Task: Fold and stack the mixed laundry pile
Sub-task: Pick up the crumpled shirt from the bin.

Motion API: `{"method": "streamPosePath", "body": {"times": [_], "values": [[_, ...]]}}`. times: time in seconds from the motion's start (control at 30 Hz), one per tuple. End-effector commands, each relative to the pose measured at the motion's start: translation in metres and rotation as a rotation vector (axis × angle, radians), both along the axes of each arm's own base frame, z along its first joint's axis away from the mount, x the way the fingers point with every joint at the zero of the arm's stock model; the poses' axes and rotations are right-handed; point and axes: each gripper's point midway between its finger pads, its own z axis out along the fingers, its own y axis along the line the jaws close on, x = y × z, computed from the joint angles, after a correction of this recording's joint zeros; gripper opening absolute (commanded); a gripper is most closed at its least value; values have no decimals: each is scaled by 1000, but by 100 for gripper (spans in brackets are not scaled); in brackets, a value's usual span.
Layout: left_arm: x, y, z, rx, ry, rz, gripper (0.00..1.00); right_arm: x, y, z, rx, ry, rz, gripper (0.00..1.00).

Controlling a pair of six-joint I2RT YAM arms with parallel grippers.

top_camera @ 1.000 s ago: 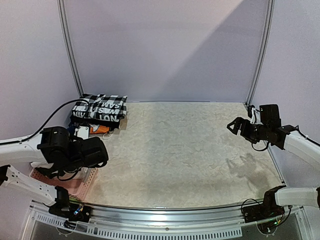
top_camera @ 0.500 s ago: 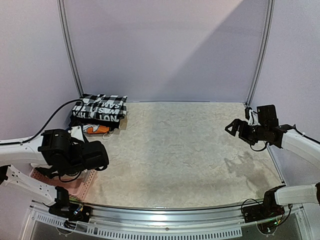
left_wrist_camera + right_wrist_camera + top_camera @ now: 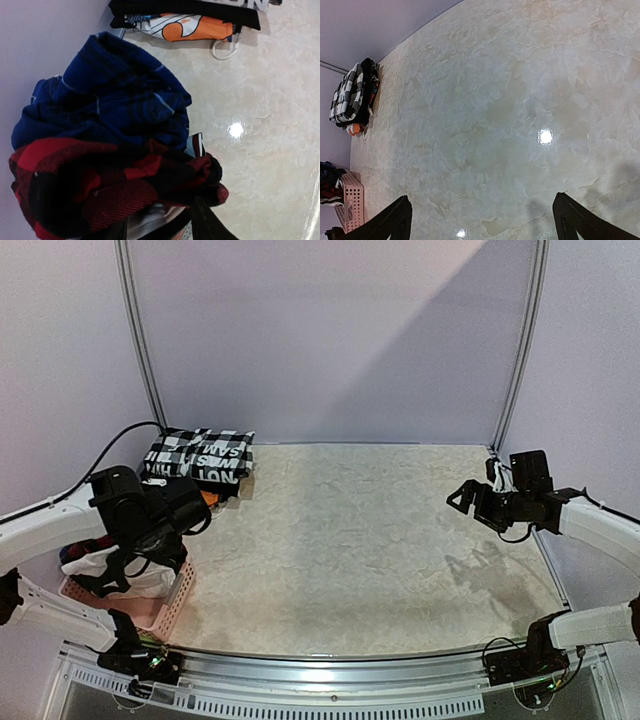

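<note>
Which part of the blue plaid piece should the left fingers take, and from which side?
The raised fold ridge of the blue plaid piece, pinched across from above. It lies bunched against the red plaid shirt, and that crest stands clear of it, so likely lifts alone.

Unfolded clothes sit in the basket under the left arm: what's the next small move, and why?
Probably close the left jaws on the red-and-black plaid shirt and lift it from the pink basket to the table. It lies at the fingertips, nearer than the blue plaid piece, and the right jaws stand open over the table.
</note>
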Motion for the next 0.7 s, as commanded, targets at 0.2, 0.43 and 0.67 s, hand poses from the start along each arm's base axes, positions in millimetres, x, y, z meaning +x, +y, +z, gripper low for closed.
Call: {"method": "streamPosePath", "body": {"times": [0.2, 0.43, 0.67], "values": [[1, -25, -13, 14, 217, -230, 60, 9, 2, 5, 17, -4, 5, 99], [12, -37, -26, 39, 246, -255, 58, 9, 3, 6, 17, -4, 8, 99], [20, -30, -34, 86, 261, -222, 49, 8, 3, 5, 20, 0, 11, 99]]}}
